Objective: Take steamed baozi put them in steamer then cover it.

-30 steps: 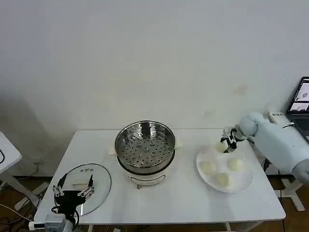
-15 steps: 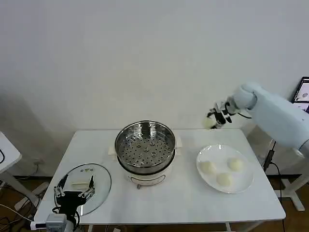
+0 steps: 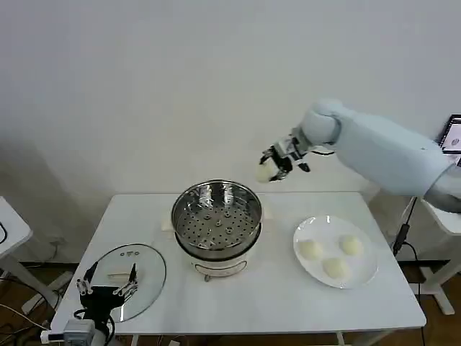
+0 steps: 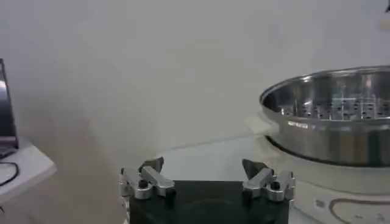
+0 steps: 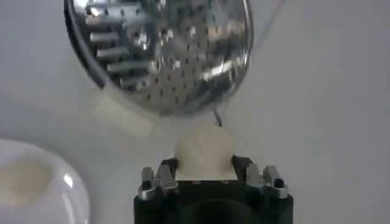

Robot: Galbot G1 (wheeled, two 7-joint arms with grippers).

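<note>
The right pincer (image 3: 276,167) is clamped on one baozi (image 3: 263,172), up in the air just past the steamer's (image 3: 216,216) right rim. To do this well, it'd probably pay to centre over the perforated tray and lower before letting go. The bun's round, so no real long axis. Three more sit on the plate (image 3: 360,270) right of the steamer. The left pincer (image 3: 108,286) hangs spread wide over the cover (image 3: 137,270), left of the steamer, on the tabletop (image 3: 266,303).

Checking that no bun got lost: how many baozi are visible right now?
4. Three lie on the white plate: one, one, one. The fourth is held in the right gripper, in the air above the steamer, which holds none.
</note>
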